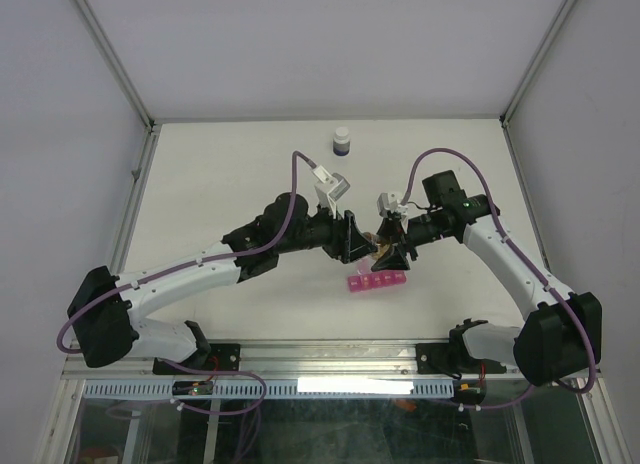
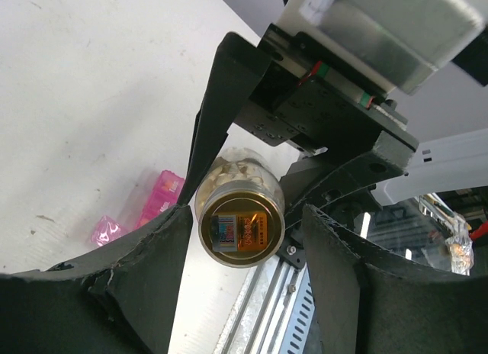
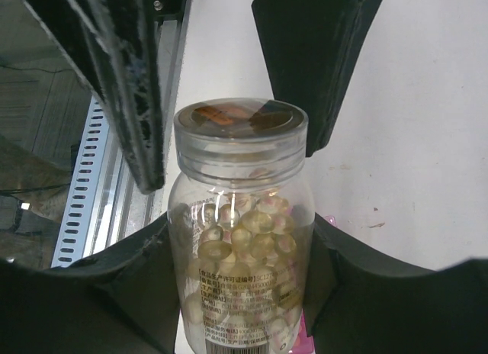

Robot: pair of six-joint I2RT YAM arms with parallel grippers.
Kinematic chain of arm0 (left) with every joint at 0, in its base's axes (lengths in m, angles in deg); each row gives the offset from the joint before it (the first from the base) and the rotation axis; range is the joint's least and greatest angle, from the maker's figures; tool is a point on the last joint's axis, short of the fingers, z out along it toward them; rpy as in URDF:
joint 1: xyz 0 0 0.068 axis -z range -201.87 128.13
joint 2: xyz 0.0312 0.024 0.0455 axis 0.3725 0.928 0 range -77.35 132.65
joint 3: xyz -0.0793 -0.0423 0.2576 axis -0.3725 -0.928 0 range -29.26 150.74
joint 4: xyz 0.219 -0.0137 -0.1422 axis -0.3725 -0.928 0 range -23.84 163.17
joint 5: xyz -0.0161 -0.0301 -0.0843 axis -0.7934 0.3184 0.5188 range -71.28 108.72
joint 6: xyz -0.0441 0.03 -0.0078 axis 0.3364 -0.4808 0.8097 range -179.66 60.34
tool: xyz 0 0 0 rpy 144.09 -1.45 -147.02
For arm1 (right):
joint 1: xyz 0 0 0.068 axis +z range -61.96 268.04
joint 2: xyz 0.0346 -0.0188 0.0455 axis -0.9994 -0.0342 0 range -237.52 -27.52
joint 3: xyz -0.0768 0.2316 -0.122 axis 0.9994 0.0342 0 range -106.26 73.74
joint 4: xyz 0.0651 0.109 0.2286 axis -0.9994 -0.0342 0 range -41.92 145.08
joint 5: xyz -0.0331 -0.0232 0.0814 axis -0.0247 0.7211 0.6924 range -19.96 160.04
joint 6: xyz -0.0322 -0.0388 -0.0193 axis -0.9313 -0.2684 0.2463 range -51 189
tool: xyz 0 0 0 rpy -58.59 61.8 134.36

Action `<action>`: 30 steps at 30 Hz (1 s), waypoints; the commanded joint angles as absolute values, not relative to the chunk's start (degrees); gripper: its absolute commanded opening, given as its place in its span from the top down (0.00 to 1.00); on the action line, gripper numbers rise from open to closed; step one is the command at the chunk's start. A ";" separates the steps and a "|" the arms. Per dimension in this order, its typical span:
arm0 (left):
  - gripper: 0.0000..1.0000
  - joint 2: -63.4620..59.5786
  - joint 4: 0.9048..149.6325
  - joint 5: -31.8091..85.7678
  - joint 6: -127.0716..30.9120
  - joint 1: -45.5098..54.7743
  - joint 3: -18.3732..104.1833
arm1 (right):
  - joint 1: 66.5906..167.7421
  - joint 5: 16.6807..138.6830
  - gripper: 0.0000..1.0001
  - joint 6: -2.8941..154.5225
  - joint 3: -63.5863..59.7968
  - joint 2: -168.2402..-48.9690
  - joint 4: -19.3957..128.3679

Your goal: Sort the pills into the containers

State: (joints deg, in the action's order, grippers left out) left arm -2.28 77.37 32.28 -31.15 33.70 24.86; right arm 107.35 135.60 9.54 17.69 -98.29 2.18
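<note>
Your right gripper [image 3: 240, 236] pinches the clear bottle [image 3: 242, 308] by its body, pills [image 3: 255, 224] packed inside, held up off the table [image 1: 250, 174] close by the pink organiser [image 1: 377, 281]. Your left gripper [image 2: 244, 220] sits spread around the cap [image 3: 240, 123], with gaps showing. Centre the cap first, close squarely on its rim, then twist against a firm right grip. My worry is a skewed bite slipping.
</note>
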 commanded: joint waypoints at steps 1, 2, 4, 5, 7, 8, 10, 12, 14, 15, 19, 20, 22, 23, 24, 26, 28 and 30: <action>0.47 -2.64 77.47 33.02 -31.27 34.20 27.42 | 107.29 138.09 1.00 9.67 15.25 -97.22 3.75; 0.51 -2.70 77.47 33.15 -31.35 34.21 27.41 | 107.32 138.09 1.00 9.67 15.29 -97.24 3.75; 0.62 -2.57 77.50 33.49 -31.59 34.21 27.37 | 107.31 138.13 1.00 9.65 15.22 -97.24 3.75; 0.66 -2.49 77.53 33.67 -31.86 34.19 27.42 | 107.28 138.15 1.00 9.73 15.22 -97.20 3.75; 0.77 -2.32 77.86 35.67 -34.31 34.21 27.36 | 107.31 138.20 1.00 9.76 15.27 -97.16 3.76; 0.82 -2.26 78.21 37.12 -36.19 34.21 27.25 | 107.33 138.19 1.00 9.76 15.25 -97.19 3.75; 0.90 -2.27 79.05 40.33 -41.05 34.21 26.86 | 107.29 138.23 1.00 9.76 15.29 -97.12 3.75; 0.93 -2.43 79.26 44.67 -48.14 34.36 26.35 | 107.29 138.36 1.00 9.71 15.20 -97.09 3.67; 0.94 -2.97 79.04 49.68 -57.61 34.70 25.44 | 107.29 138.35 1.00 9.75 15.28 -97.05 3.67; 0.93 -3.42 78.93 52.20 -62.94 34.77 24.64 | 107.27 138.36 1.00 9.76 15.29 -97.05 3.67; 0.84 -4.78 77.27 53.70 -77.36 34.74 22.58 | 107.24 138.37 1.00 9.75 15.29 -96.87 3.71; 0.79 -4.69 76.57 52.17 -78.44 34.69 22.95 | 107.20 138.31 1.00 9.76 15.29 -96.91 3.67; 0.47 -4.80 76.32 47.76 -78.08 34.60 23.60 | 107.20 138.26 1.00 9.76 15.34 -97.02 3.67; 0.27 -5.21 77.38 44.72 -76.24 34.64 23.56 | 107.20 138.29 1.00 9.76 15.30 -97.09 3.67; 0.14 -5.83 78.70 41.38 -74.47 34.65 23.02 | 107.25 138.25 1.00 9.75 15.27 -97.17 3.68; 0.01 -8.13 81.80 36.57 -71.39 34.60 20.52 | 107.20 138.23 1.00 9.76 15.29 -97.16 3.71; 0.01 -10.94 84.99 33.78 -67.66 34.48 17.83 | 107.26 138.25 1.00 9.76 15.29 -97.13 3.78; 0.01 -13.57 87.40 31.63 -62.07 34.14 15.30 | 107.27 138.32 1.00 9.72 15.32 -97.22 3.75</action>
State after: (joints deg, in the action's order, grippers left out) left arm -7.35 79.32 38.07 -69.09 34.40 18.66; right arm 107.42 135.84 9.36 17.67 -98.20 1.91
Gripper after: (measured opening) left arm 0.990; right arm 0.547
